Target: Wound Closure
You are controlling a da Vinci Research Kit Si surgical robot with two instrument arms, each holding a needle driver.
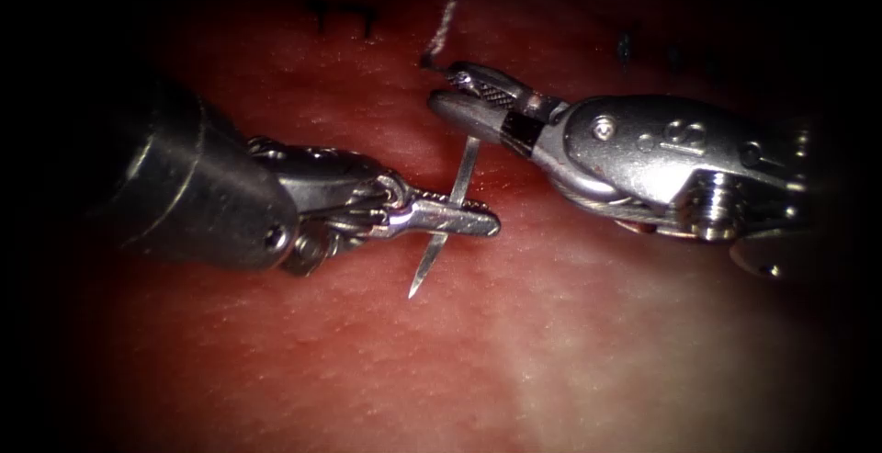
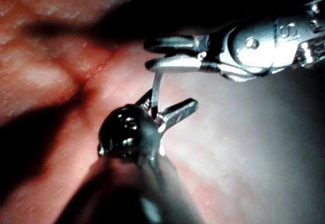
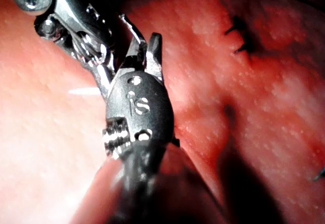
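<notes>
Needle sits between my left tool's open jaws near mid-curve, point aimed down, clear of the tissue. My right tool grips the needle's upper end by the thread. Looks like a handover between tools; I judge the right already holds the needle and the left has its jaws open. Both tools lie level, tips almost meeting.
</notes>
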